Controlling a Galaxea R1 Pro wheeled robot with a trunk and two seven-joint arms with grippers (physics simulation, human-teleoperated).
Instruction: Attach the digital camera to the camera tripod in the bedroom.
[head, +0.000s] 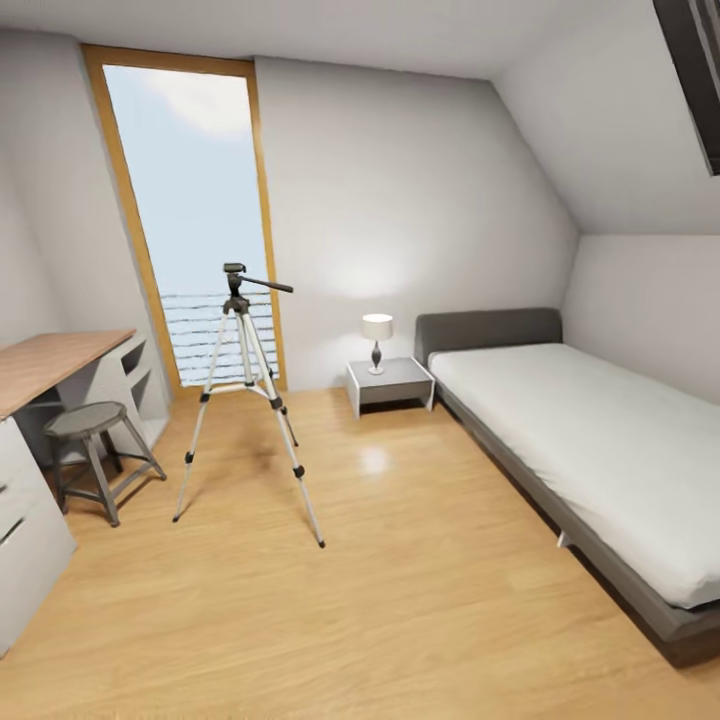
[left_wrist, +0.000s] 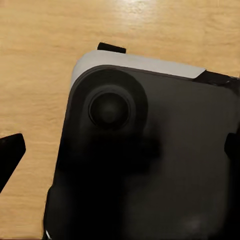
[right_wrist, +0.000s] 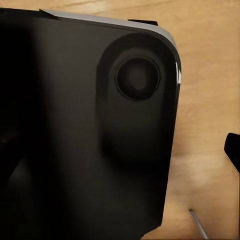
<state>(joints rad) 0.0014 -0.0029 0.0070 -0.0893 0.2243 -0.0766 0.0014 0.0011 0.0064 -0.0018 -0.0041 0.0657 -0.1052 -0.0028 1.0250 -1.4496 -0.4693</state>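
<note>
**A:** What does the head view show?

**B:** A bedroom with white walls and a light wood floor (head: 400, 600). The camera tripod (head: 245, 400) stands left of centre in the frame, in front of a tall wood-framed window (head: 190, 200) at the upper left. Its three silver legs are spread on the floor, and its dark pan head, with a long handle pointing right, is bare.

**A:** What else is in the room?

**B:** A wood-topped desk (head: 50, 360) at the left edge, with a grey round stool (head: 95, 445) beside it. A bed (head: 590, 440) with a grey headboard fills the right side. Between bed and window sits a small nightstand (head: 392, 382) with a lamp (head: 377, 340).

**A:** Where is the digital camera?

**B:** I cannot find it in any view. Both wrist views look down at wood floor past a large dark rounded body with a pale edge, probably part of the robot.

**A:** And the grippers?

**B:** Dark finger tips show at the edges of each wrist view, but I cannot tell how the jaws stand, or whether they hold anything.

**A:** How far along is the task?

**B:** Early, I judge. The robot faces the tripod from well apart; approaching and mounting the camera remain.
</note>
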